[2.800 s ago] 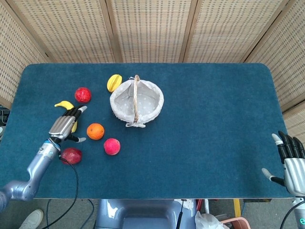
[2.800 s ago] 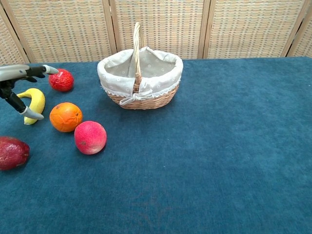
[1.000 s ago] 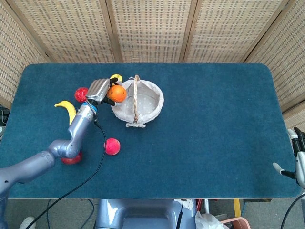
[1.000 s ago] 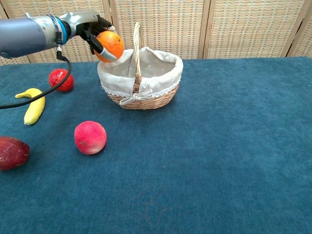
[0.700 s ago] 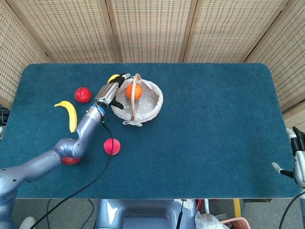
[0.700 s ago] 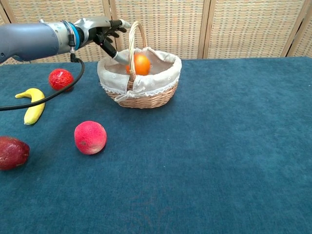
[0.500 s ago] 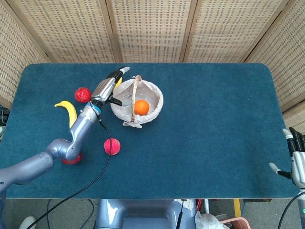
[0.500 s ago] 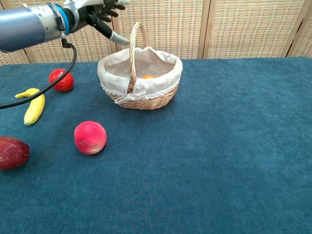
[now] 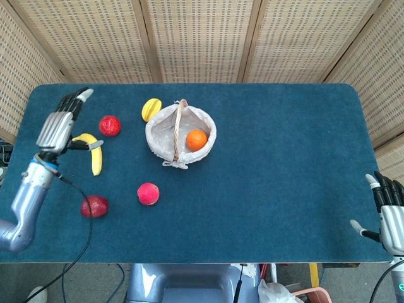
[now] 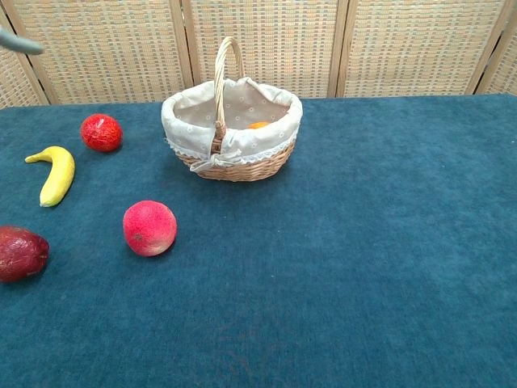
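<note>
Inventory by count. One wicker basket (image 9: 165, 136) with cloth lining and a single handle. One orange (image 9: 196, 139), lying inside the basket at its 3 o'clock side. One banana (image 9: 93, 153), at 9 o'clock of the basket. One yellow fruit (image 9: 150, 108) at the basket's 10 o'clock. Three reddish fruits: one bright red (image 9: 110, 125), one pink-red (image 9: 148, 194), one dark red (image 9: 94, 206). Fruit total: six. One table (image 9: 284, 158). Two hands: left hand (image 9: 59, 126), right hand (image 9: 388, 218).
</note>
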### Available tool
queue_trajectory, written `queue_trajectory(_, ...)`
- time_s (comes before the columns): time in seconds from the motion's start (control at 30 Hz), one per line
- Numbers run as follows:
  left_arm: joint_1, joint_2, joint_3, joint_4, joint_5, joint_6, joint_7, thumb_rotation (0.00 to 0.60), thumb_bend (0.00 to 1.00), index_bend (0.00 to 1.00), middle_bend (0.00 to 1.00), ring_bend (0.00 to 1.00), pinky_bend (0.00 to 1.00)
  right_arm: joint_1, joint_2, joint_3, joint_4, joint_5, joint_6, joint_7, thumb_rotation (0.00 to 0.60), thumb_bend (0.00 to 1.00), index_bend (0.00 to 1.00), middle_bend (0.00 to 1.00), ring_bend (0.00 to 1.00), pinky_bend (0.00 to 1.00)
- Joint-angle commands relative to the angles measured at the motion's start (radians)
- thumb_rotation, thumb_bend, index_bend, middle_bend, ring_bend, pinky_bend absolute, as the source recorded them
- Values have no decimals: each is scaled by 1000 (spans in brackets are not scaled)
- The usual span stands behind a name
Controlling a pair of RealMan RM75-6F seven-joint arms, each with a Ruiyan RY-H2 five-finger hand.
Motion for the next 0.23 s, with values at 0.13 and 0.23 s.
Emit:
queue_trajectory(0.13,242,111,129,-181,-43,235,150,600,0,0,0,0,0,-2,2,-9,-4,-22,8,1,600,0,0,0,0,0)
queue_trajectory(0.23,312,119,166,-232,-52,299,177,600,0,0,0,0,0,-3,3,-12,-5,-30,11,3,600,0,0,0,0,0)
